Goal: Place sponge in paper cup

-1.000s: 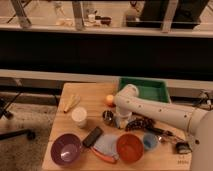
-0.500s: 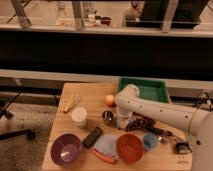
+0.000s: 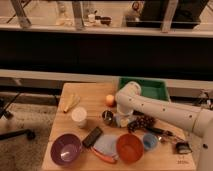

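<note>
purple bowl [image 3: 65,148]: front left of the desk [image 3: 90,97], clear of the working spot
paper cup [image 3: 79,116]: upright and open-mouthed on the left half, well placed to take something dropped from above; nothing visible inside it
black block [image 3: 92,137]: lies tilted in front of the cup, touching the pale-blue cloth [image 3: 106,145]
small metal cup [image 3: 107,117]: just left of the arm's tip, between the paper cup and the work
sponge [image 3: 121,121]: a pale patch under the arm's tip, right of the metal cup; mostly hidden
end effector [image 3: 123,120]: down at desk level, pointing straight down; fingers closed, probably pinching the sponge for the lift, though the grip itself is hidden
orange bowl [image 3: 130,147]: front centre, beside a small blue cup [image 3: 149,141]
green tray [image 3: 143,89]: back right, behind the arm
next step, by judgement: lift, carry left over the metal cup, release above the paper cup
</note>
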